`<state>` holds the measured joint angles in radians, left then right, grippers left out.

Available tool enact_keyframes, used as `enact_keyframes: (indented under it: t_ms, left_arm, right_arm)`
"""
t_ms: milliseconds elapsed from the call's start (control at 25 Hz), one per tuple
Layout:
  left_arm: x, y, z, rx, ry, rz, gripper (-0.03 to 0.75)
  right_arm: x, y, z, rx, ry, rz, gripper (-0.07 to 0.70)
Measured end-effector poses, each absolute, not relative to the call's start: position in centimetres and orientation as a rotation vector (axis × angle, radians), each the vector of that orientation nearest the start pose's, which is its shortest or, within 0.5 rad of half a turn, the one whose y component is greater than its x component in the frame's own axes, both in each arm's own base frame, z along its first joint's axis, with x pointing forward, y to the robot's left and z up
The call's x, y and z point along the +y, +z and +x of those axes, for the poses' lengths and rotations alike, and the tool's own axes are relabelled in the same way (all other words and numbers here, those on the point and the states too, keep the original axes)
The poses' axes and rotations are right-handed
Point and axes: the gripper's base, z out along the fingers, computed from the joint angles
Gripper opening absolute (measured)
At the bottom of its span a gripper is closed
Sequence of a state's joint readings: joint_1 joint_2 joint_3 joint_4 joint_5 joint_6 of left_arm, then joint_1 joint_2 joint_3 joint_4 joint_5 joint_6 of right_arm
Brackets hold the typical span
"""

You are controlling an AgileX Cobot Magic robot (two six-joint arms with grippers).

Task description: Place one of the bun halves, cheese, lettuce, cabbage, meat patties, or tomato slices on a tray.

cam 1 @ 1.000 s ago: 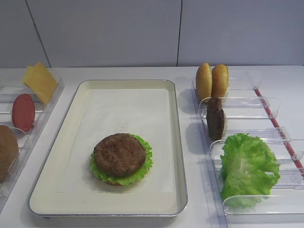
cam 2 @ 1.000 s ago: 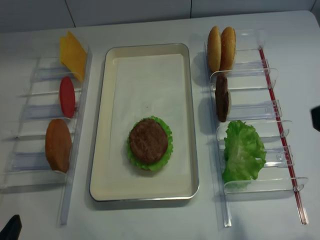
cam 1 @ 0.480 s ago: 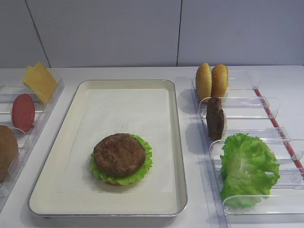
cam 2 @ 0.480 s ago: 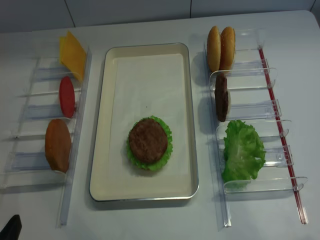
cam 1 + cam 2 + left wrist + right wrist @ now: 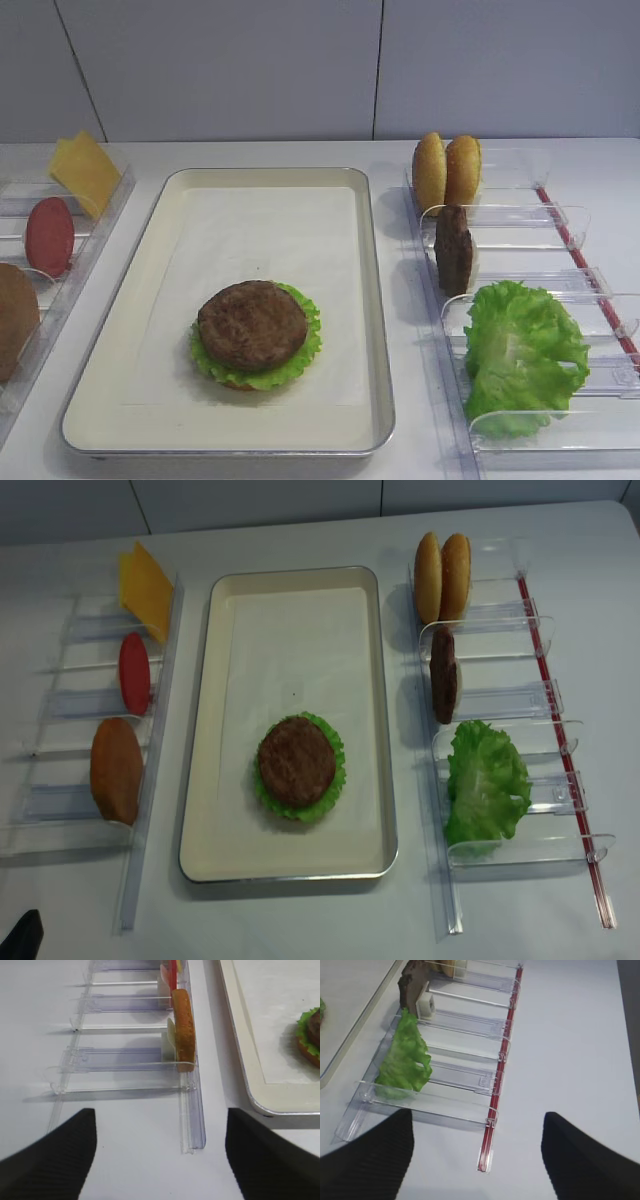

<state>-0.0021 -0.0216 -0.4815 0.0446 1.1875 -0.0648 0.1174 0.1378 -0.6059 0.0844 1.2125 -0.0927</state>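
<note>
Black ribbed fingers [image 5: 365,1160] on each tool

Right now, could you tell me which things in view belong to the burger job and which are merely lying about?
Belonging to the job:
tray
meat patty on lettuce on the tray
spare meat patty
bun halves
lettuce
cheese
tomato slice
bun half in the left rack

Just there:
clear racks
white table

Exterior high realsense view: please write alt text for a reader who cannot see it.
A large cream rectangular tray holds a dark brown meat patty on a green lettuce leaf. A clear rack at left holds yellow cheese, a red tomato slice and a tan bun half; the right rack holds two buns, another patty and lettuce.
</note>
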Motion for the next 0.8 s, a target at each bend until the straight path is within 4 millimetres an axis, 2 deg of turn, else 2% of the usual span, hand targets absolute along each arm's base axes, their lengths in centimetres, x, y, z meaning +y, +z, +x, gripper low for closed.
enact_keyframes:
  t_ms: [200, 320, 480, 800]
  left_arm:
    - [0.4, 26.2, -1.2, 2.166, 0.016, -0.074, 0.532]
    - [0.4, 26.2, -1.2, 2.166, 0.016, -0.074, 0.533]
    - [0.4, 26.2, -1.2, 2.166, 0.016, -0.074, 0.533]
    - [0.4, 26.2, -1.2, 2.165, 0.016, -0.073, 0.533]
  right_arm:
    - [0.7, 29.5, -1.4, 2.151, 0.098, -0.193, 0.521]
    - [0.6, 28.6, -1.7, 2.142, 0.097, -0.189, 0.508]
    - [0.6, 26.8, -1.7, 2.170, 0.098, -0.191, 0.503]
    - [0.5, 26.1, -1.0, 2.164, 0.094, -0.154, 0.502]
